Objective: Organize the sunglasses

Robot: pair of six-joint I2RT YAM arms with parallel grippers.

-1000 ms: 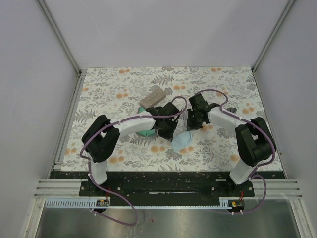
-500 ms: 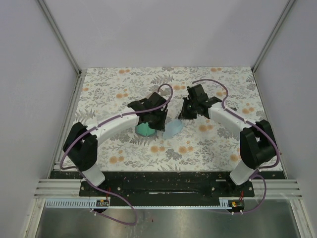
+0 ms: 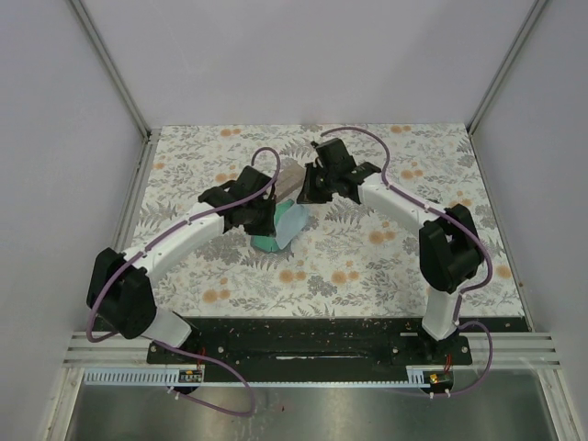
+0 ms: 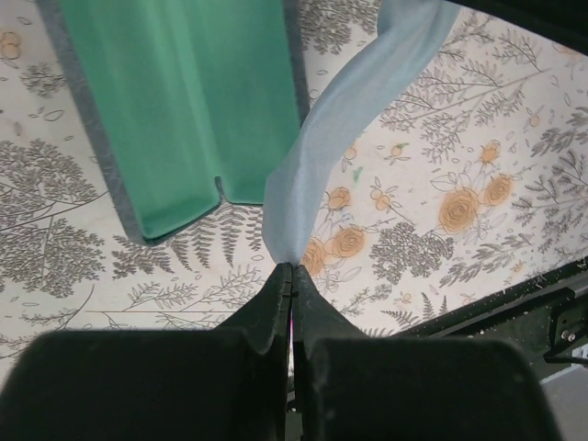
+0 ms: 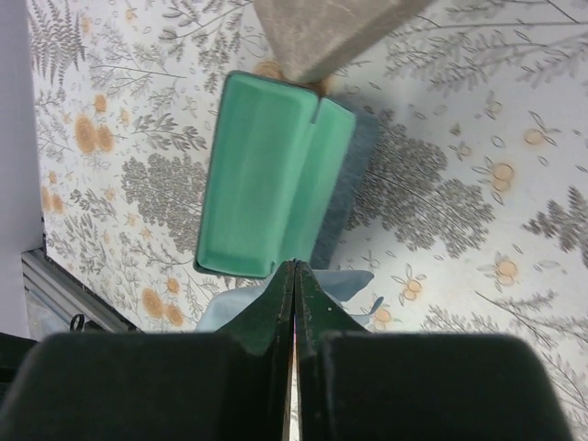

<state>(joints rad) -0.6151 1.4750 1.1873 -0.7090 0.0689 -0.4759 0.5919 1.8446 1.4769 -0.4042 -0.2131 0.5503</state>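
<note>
The sunglasses are not in view in any frame. My left gripper (image 3: 273,220) (image 4: 292,267) is shut on the lower corner of a light blue cloth (image 3: 292,223) (image 4: 360,101). The cloth runs up, stretched, to my right gripper (image 3: 305,197) (image 5: 294,264), which is shut on its other end; the cloth (image 5: 354,283) shows behind those fingers. The cloth hangs in the air beside an open case with a green lining (image 3: 265,243) (image 4: 184,101) (image 5: 274,175), which lies flat and holds nothing I can see.
A tan oblong case (image 3: 290,174) (image 5: 331,28) lies just beyond the open case, to the left of my right gripper. The floral table cover (image 3: 386,248) spreads around. Grey walls stand on three sides, and a black base rail (image 3: 303,335) runs along the near edge.
Both arms have swung away from me and to the left with the cloth. It has gone from low at the table's middle to hanging stretched beside the open case.
</note>
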